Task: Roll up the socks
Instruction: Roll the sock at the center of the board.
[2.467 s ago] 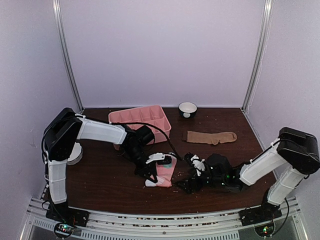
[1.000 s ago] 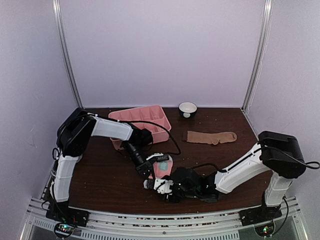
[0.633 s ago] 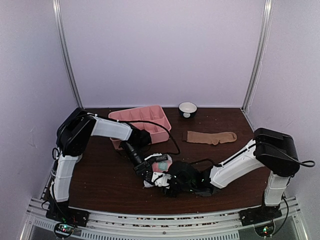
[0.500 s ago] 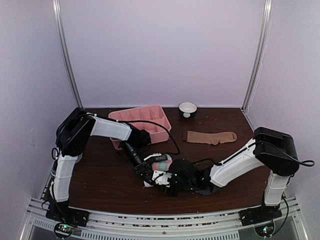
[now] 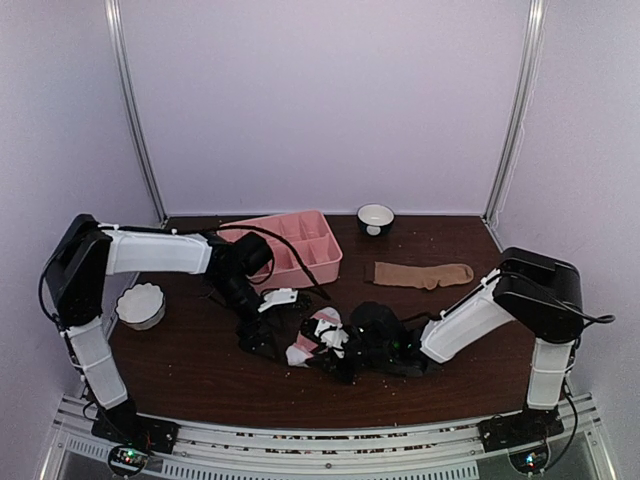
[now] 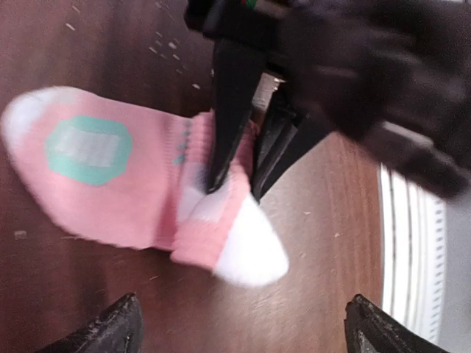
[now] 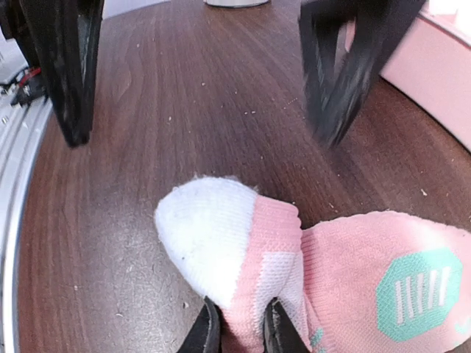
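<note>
The pink sock [image 5: 312,336] with teal and white patches lies at the front middle of the table, its white toe end folded up. My right gripper [image 7: 239,332] is shut on that folded part just behind the white toe [image 7: 206,235]; from above, the right gripper [image 5: 328,352] sits at the sock's right. My left gripper [image 6: 246,334] stands open, apart from the sock, nothing between its fingertips [image 6: 118,329]; from above the left gripper [image 5: 270,335] is just left of the sock. The tan sock [image 5: 420,273] lies flat at the back right.
A pink compartmented tray [image 5: 285,240] stands at the back, left of centre. A small white bowl [image 5: 375,218] sits behind the tan sock. Another white bowl [image 5: 140,305] is at the far left beside the left arm. Crumbs dot the dark wooden table [image 5: 200,360].
My left gripper has opened, let go of the pink sock and drawn back to the left. My right gripper has closed on the sock's folded toe end.
</note>
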Controlling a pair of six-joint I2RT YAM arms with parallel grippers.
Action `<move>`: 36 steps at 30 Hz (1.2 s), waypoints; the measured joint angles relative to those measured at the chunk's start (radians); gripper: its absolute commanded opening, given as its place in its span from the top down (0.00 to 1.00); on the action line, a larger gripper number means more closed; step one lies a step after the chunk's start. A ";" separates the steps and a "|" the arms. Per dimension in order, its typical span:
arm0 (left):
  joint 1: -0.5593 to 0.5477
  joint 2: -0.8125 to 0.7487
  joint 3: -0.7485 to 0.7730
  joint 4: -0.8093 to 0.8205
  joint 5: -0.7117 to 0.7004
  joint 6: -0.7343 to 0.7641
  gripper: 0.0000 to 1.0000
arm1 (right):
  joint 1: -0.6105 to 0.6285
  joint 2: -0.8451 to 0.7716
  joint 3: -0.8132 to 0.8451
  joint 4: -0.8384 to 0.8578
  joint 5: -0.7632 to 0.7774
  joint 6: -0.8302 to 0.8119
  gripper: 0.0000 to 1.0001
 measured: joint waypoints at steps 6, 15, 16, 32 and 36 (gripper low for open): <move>0.006 -0.195 -0.098 0.104 -0.117 0.060 0.02 | -0.057 0.019 -0.008 0.052 -0.134 0.114 0.93; -0.058 -0.219 -0.151 0.199 -0.138 0.115 0.21 | -0.138 0.060 0.012 0.084 -0.323 0.289 0.96; -0.071 -0.206 -0.151 0.209 -0.138 0.114 0.26 | -0.145 0.065 0.019 0.080 -0.340 0.304 0.96; -0.136 -0.043 -0.132 0.340 -0.189 0.085 0.44 | -0.192 0.120 0.074 0.068 -0.484 0.479 0.95; -0.136 -0.029 -0.122 0.348 -0.198 0.084 0.58 | -0.196 0.126 0.076 0.075 -0.497 0.505 0.91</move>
